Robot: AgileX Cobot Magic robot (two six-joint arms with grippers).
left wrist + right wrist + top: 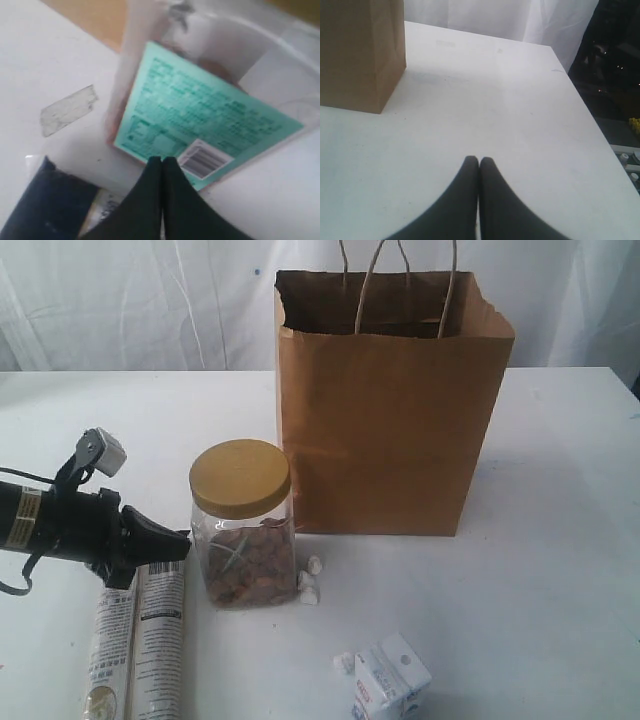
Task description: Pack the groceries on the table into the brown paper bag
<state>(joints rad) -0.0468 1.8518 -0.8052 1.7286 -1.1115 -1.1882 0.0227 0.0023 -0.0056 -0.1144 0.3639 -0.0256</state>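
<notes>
Left gripper (183,544), jaws pressed together and holding nothing, is pointing at the jar (243,530) mid-table, probably lining up a grasp.

This looks like a robot laboratory or test room, not a home or a shop. A wrinkled white cloth (130,300) hangs as a backdrop behind the wide plain white surface (560,540). A black robot arm (60,520) carrying a small white camera block (103,452) reaches over it. Only a tall brown kraft paper bag (390,430) and a few packaged foods stand there. In the right wrist view, a dark cluttered area (615,60) lies past the surface's edge, too blurred to identify.
</notes>
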